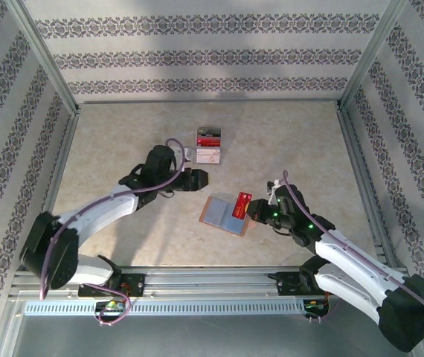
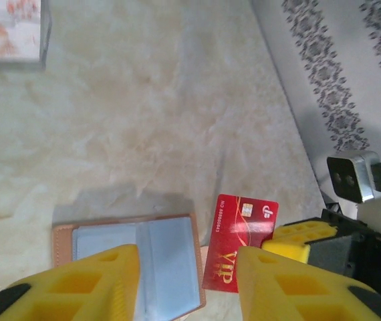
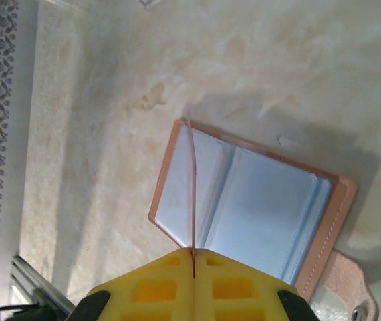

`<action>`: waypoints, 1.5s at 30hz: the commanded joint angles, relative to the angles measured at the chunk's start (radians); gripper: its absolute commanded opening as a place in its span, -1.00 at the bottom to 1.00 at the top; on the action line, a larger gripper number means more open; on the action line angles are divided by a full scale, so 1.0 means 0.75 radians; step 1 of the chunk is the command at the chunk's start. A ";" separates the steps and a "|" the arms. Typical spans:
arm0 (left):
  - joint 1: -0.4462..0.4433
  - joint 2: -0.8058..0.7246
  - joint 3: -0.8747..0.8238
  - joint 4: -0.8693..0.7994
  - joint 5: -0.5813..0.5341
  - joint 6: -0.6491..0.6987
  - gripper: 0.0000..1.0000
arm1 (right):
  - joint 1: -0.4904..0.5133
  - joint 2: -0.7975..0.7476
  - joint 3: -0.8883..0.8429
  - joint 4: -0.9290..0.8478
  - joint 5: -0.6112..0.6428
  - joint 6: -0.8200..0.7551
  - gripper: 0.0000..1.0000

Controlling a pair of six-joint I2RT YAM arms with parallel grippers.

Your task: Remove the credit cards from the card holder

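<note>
The card holder lies open on the table, salmon outside and grey-blue inside; I also see it in the left wrist view and the right wrist view. A red credit card is lifted just above the holder's right side. My right gripper is shut on the card's edge. The left wrist view shows the card's face, and in the right wrist view the card is edge-on between my right gripper's closed fingers. My left gripper hovers behind and left of the holder, its fingers apart with nothing between them.
A red and dark card stack and a white card lie further back on the table; the white card sits at the top left of the left wrist view. Patterned walls and metal frame rails enclose the table.
</note>
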State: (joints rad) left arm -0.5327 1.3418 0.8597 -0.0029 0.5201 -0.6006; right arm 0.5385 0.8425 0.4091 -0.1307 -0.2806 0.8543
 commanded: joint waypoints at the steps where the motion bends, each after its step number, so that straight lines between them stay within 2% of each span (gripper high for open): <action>1: 0.044 -0.135 -0.042 -0.140 -0.049 0.154 -0.08 | -0.010 -0.002 0.112 -0.116 -0.016 -0.220 -1.00; 10: 0.084 -0.504 -0.103 -0.235 -0.058 0.440 0.32 | -0.020 0.101 0.436 -0.289 -0.030 -0.739 -1.00; 15: 0.086 -0.619 -0.086 -0.345 0.033 0.687 0.43 | -0.020 0.134 0.567 -0.307 -0.115 -1.065 -1.00; 19: 0.086 -0.671 -0.101 -0.326 0.169 0.870 0.50 | -0.020 0.168 0.671 -0.365 -0.194 -1.311 -1.00; 25: 0.085 -0.654 -0.072 -0.274 0.334 1.056 0.54 | -0.013 0.224 0.813 -0.521 -0.252 -1.607 -1.00; 32: 0.076 -0.574 -0.035 -0.191 0.473 1.161 0.55 | 0.070 0.245 0.910 -0.697 -0.233 -1.945 -1.00; 37: 0.039 -0.503 -0.001 -0.156 0.490 1.186 0.55 | 0.140 0.275 0.973 -0.776 -0.190 -2.051 -1.00; 45: -0.030 -0.430 0.015 -0.053 0.460 1.195 0.46 | 0.247 0.360 1.053 -0.830 -0.167 -2.102 -1.00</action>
State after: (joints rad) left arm -0.5335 1.0096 0.8371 -0.1139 0.8471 0.2634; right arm 0.7052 1.0966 1.1618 -0.7223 -0.4084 -0.6811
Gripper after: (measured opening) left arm 0.737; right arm 0.045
